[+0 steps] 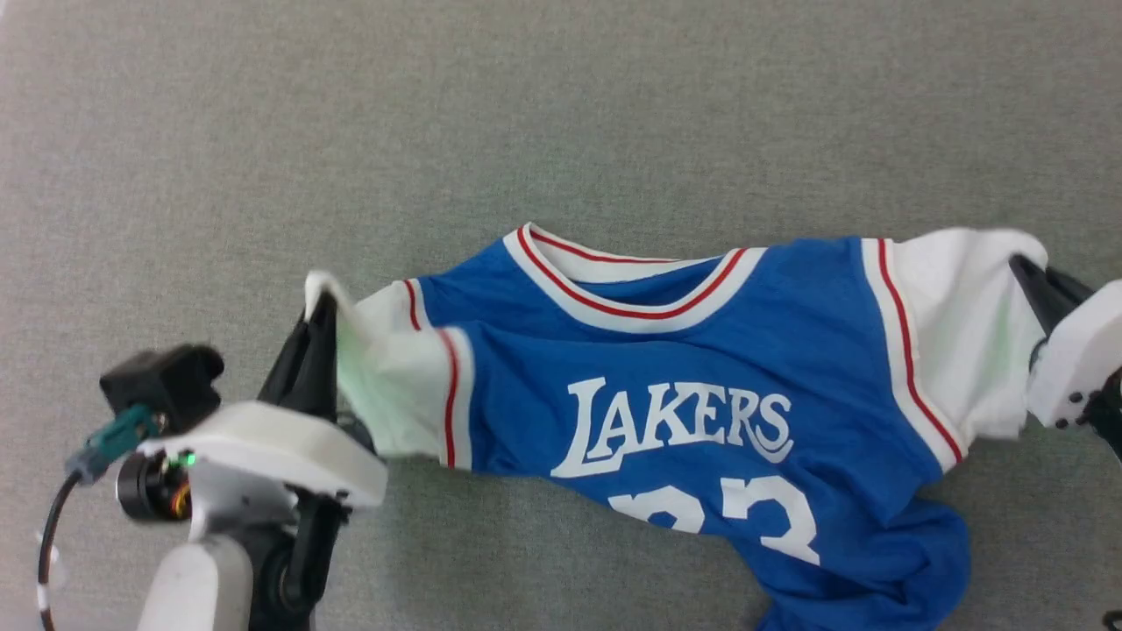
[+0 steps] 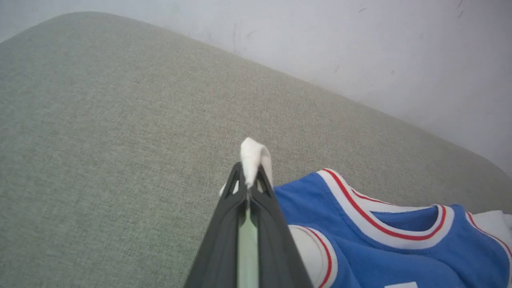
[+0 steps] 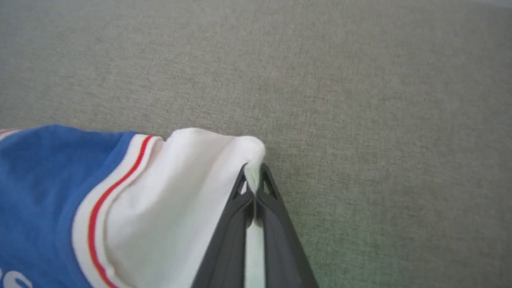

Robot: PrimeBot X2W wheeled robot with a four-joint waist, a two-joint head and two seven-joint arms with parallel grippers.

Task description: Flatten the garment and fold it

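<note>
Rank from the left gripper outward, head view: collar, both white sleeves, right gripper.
1. Left sleeve: pinched in the left gripper.
2. Collar: middle, top edge.
3. Right sleeve: far right.
4. Right gripper: right edge, pinching that sleeve.

On surface (image 1: 561, 114): garment (image 1: 684, 368) spread left-right, collar far side, hem near. At left sleeve tip, left gripper (image 1: 320, 298); at right sleeve tip, right gripper (image 1: 1019, 261).

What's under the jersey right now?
Grey-green fabric surface shows around the garment and evidently runs beneath it. Whatever else sits below the blue body is covered.
</note>
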